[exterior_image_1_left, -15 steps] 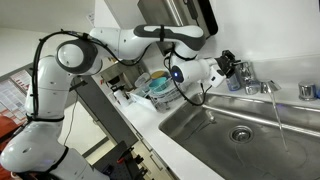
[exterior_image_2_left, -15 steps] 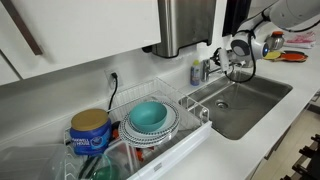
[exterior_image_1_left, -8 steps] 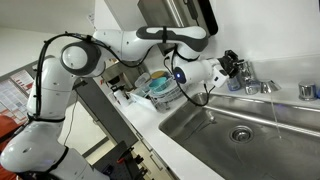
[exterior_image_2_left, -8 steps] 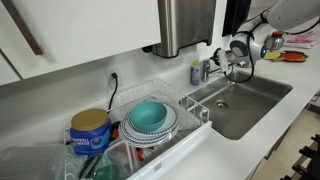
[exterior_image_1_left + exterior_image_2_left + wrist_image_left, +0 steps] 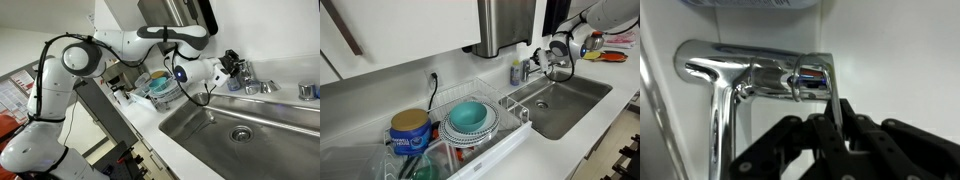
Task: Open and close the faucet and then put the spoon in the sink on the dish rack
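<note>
The chrome faucet (image 5: pixel 750 75) fills the wrist view, and its thin lever handle (image 5: pixel 836 100) runs down between my fingers. My gripper (image 5: pixel 837 125) is shut on that handle. In both exterior views the gripper (image 5: pixel 232 66) (image 5: pixel 558 60) sits at the faucet (image 5: pixel 247 78) (image 5: pixel 528 68) at the back rim of the steel sink (image 5: pixel 200 140) (image 5: pixel 582 100). No water runs from the spout. The white wire dish rack (image 5: pixel 505 125) (image 5: pixel 150 95) holds teal dishware beside the basin. I see no spoon in any view.
A steel dispenser box (image 5: pixel 505 25) hangs on the wall above the rack. A small clear bottle with a blue label (image 5: pixel 516 72) stands next to the faucet. A blue can (image 5: pixel 410 130) sits at the rack's far end. The drain (image 5: pixel 240 132) is in the basin floor.
A thin stream of water fell from the spout into the sink one second ago, thinned half a second ago, and is gone now. The gripper has barely moved.
</note>
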